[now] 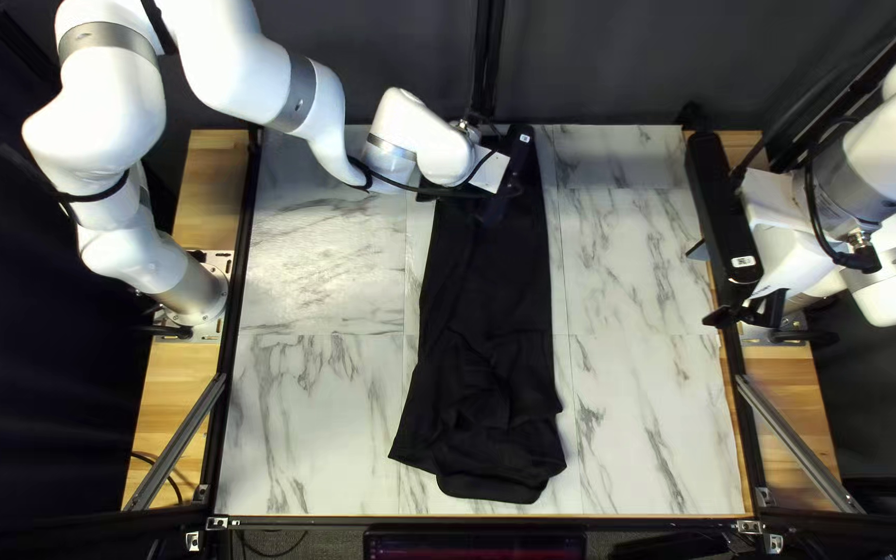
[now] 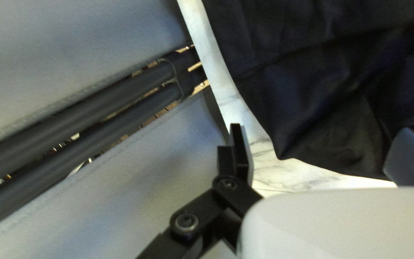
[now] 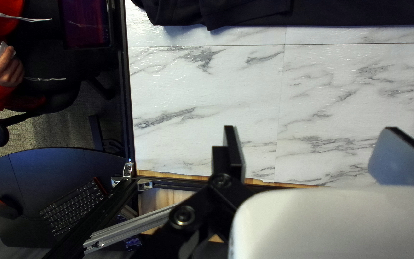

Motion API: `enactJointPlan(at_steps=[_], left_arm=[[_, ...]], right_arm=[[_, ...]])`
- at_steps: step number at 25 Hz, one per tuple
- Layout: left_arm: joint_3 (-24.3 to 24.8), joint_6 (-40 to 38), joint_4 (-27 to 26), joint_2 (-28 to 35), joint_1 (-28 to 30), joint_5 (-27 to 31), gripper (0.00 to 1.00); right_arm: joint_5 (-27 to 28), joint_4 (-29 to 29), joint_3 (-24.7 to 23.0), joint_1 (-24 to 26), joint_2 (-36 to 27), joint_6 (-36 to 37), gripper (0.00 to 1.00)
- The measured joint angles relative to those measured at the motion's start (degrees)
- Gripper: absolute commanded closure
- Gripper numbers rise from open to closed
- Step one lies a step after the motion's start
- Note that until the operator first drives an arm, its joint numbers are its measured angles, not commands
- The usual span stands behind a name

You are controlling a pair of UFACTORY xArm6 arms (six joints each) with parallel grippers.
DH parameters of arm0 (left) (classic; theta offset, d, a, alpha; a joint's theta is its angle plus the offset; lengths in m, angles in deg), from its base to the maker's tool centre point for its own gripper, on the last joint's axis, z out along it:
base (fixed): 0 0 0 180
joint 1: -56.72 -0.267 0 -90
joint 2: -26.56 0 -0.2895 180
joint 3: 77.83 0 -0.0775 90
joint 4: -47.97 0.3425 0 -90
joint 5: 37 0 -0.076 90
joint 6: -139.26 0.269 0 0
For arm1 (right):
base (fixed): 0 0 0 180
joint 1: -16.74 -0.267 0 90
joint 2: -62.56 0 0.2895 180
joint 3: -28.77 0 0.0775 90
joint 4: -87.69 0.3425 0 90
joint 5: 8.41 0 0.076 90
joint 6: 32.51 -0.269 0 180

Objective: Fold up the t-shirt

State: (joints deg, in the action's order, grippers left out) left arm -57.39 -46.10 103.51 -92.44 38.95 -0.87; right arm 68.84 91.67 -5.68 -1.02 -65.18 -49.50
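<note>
The black t-shirt (image 1: 490, 280) lies as a long narrow strip down the middle of the table, its near end wider and rumpled. My left gripper (image 1: 518, 150) is over the strip's far end; its fingertips are hard to tell from the dark cloth there. In the left wrist view my left gripper (image 2: 319, 144) is open, with a corner of the t-shirt (image 2: 331, 96) ahead, partly between its spread fingers and held by neither. My right gripper (image 1: 709, 282) stays at the table's right edge. The right wrist view shows my right gripper (image 3: 307, 144) open and empty, the t-shirt (image 3: 245, 12) well ahead.
The marble-patterned table (image 1: 313, 415) shows on both sides of the cloth. A dark curtain (image 1: 593, 62) hangs behind its far edge, near my left arm. Metal braces (image 1: 795, 441) flank the near corners. Beyond the near edge, the right wrist view has a person's hand (image 3: 3, 67) and a keyboard (image 3: 73, 206).
</note>
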Motion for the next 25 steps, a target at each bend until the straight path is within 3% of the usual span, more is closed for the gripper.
enactJointPlan(at_steps=[12, 15, 17, 18, 19, 25], left_arm=[[8.2, -9.6, 4.6, 3.1, 0.6, -2.9, 0.0], [9.2, -12.1, 5.2, 3.1, 0.2, -3.3, 0.05], [9.3, -13.2, 5.2, 2.8, 0.0, -3.3, 0.34], [9.0, -13.5, 5.1, 2.5, -0.1, -3.3, 0.73], [8.7, -13.7, 4.8, 2.0, -0.3, -3.4, 1.0], [7.1, -13.9, 2.6, 0.4, -0.5, -3.6, 1.0]], right_arm=[[0.0, 0.0, 0.0, 0.0, 0.0, 0.0, 0.0], [0.0, 0.0, 0.0, 0.0, 0.0, 0.0, 0.0], [0.0, 0.0, 0.0, 0.0, 0.0, 0.0, 0.0], [0.0, 0.0, 0.0, 0.0, 0.0, 0.0, 0.0], [0.0, 0.0, 0.0, 0.0, 0.0, 0.0, 0.0], [0.0, 0.0, 0.0, 0.0, 0.0, 0.0, 0.0]])
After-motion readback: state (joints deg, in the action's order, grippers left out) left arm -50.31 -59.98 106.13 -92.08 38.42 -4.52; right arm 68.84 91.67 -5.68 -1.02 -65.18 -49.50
